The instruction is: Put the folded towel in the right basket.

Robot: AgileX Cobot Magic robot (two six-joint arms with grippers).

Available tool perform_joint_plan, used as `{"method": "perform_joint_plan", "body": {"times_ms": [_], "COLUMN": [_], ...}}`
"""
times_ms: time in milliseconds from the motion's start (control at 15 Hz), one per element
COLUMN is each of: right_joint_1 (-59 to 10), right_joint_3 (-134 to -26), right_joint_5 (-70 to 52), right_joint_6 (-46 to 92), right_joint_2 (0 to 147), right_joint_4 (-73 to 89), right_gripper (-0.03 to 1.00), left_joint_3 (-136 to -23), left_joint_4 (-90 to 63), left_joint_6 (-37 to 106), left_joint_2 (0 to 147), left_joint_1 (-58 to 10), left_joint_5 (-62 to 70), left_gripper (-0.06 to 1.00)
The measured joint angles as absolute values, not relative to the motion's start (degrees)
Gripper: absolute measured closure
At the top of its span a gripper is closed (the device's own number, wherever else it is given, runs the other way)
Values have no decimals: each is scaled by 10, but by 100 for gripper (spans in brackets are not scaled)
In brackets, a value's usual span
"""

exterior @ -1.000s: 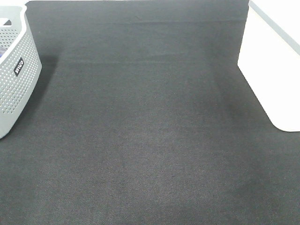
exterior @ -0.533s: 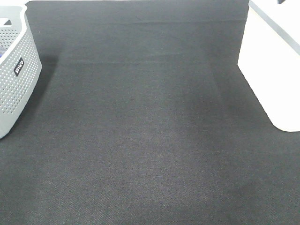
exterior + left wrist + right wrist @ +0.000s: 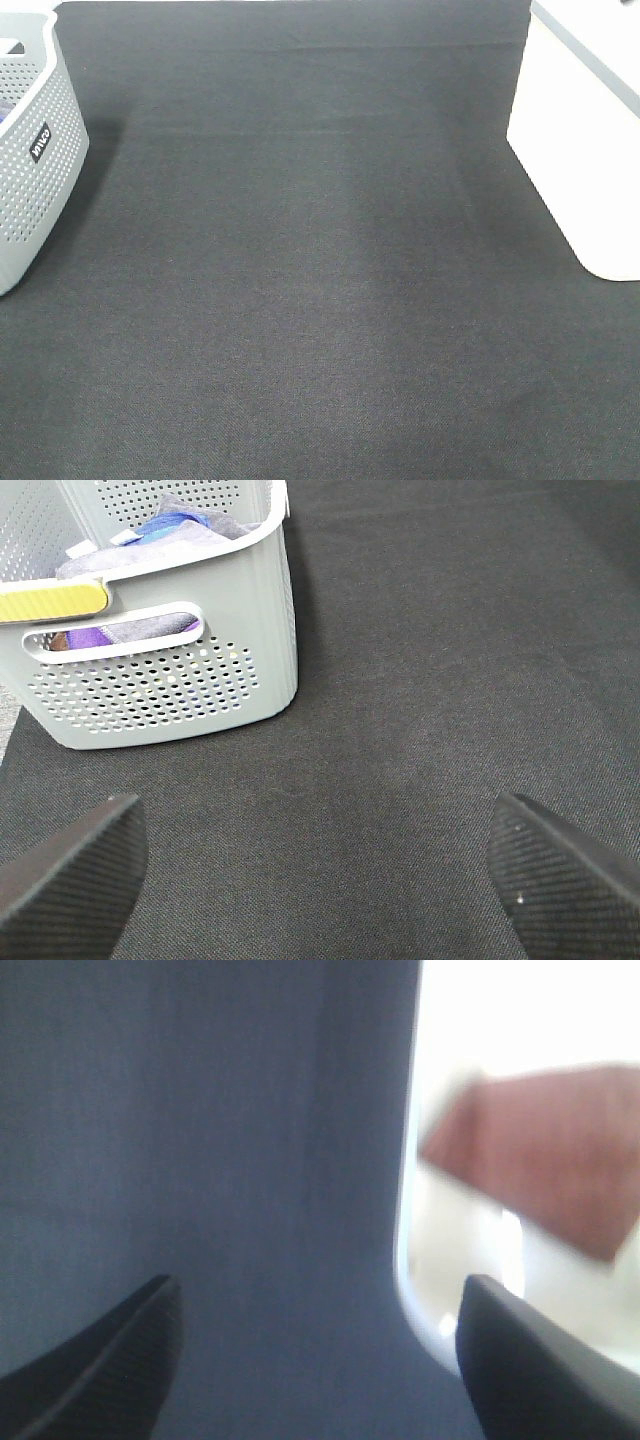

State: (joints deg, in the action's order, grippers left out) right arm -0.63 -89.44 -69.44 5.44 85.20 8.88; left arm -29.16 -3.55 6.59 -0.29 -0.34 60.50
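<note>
The right basket (image 3: 590,150) is white and stands at the right edge of the black cloth. In the blurred right wrist view its rim (image 3: 408,1210) shows, with a reddish-brown towel (image 3: 540,1150) lying inside it. My right gripper (image 3: 315,1350) is open and empty, above the cloth just beside that rim. My left gripper (image 3: 315,870) is open and empty, over the cloth near the grey basket (image 3: 170,680). Only a sliver of my right gripper shows in the exterior high view.
The grey perforated basket (image 3: 35,150) stands at the far left and holds purple, blue and grey cloths (image 3: 180,525). The black cloth (image 3: 300,280) covers the table between the two baskets.
Half a second ago a small dark part showed at the top right edge of the exterior high view; only a sliver of it shows now. The baskets have not moved.
</note>
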Motion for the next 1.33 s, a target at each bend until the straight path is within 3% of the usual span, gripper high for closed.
{"method": "perform_joint_plan", "body": {"times_ms": [467, 800, 1067, 1333], "right_joint_1": [-6, -6, -6, -6], "right_joint_3": [-602, -375, -294, -293], "right_joint_5": [-694, -684, -615, -613], "right_joint_6": [50, 50, 50, 50], "right_joint_2": [588, 292, 90, -2], "right_joint_4": [79, 33, 25, 21], "right_gripper": [25, 25, 25, 25], "left_joint_3": [-292, -292, -292, -292], "left_joint_4": [-36, -36, -36, -36], "left_joint_6": [66, 66, 66, 66], "left_joint_2": [-3, -3, -3, -3], "left_joint_1": [-3, -3, -3, -3], "left_joint_5": [605, 605, 605, 605], "left_gripper": [7, 7, 7, 7]}}
